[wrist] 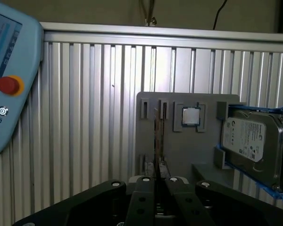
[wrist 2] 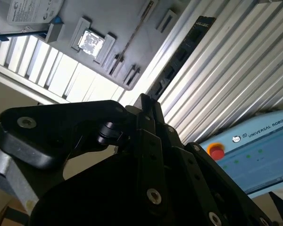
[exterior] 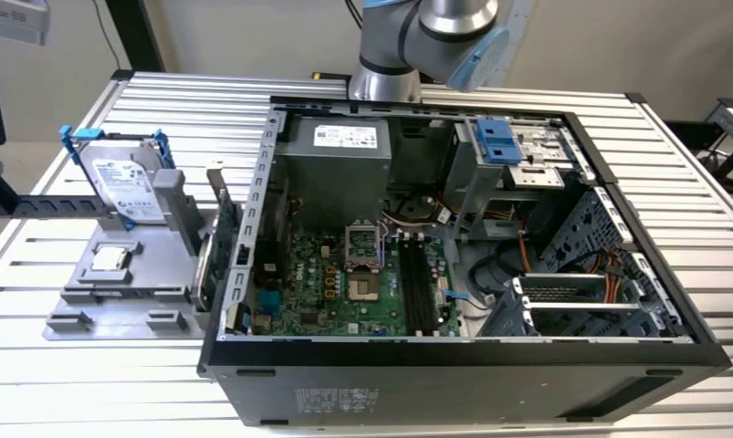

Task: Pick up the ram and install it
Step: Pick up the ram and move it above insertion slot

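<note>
While the jaws hang shut on a ram stick above the surface, another stands on edge in the grey holder beside the processor, its length running straight away from them.

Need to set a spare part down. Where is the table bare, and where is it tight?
Bare: the ribbed table at the exterior view's lower left, below the grey holder, and the strip at that view's right of the computer case. Crowded: the holder, carrying the hard drive, and the narrow gap between it and the case.
</note>
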Controlling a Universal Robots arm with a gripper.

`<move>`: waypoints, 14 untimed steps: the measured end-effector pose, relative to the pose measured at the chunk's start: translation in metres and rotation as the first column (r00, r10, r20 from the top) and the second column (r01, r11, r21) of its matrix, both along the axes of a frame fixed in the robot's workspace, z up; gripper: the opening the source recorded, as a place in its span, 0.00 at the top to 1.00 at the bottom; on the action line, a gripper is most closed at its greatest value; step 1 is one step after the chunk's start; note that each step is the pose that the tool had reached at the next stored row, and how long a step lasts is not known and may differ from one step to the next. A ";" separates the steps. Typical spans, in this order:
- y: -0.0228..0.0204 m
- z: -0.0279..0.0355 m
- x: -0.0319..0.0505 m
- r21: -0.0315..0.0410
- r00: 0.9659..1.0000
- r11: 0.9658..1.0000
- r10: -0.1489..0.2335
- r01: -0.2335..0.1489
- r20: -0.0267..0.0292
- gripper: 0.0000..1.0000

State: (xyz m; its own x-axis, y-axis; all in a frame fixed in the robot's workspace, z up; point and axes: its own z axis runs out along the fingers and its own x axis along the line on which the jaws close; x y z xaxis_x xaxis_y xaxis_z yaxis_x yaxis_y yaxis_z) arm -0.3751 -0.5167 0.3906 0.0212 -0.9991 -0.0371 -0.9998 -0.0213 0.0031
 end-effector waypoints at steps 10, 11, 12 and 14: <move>0.0000 0.0000 0.0138 0.000 1.000 1.000 0.000 0.000 0.000 1.00; 0.0000 0.0000 0.0157 0.000 1.000 1.000 0.000 0.000 0.000 1.00; 0.0000 0.0000 0.0175 0.000 1.000 1.000 0.000 0.000 0.000 1.00; 0.0000 0.0000 0.0213 0.000 1.000 1.000 0.000 0.000 0.000 1.00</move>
State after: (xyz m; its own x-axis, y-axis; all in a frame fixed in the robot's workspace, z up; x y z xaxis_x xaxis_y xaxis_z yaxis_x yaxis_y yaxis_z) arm -0.3538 -0.5166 0.3906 0.0212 -0.9991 -0.0371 -0.9998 -0.0213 0.0032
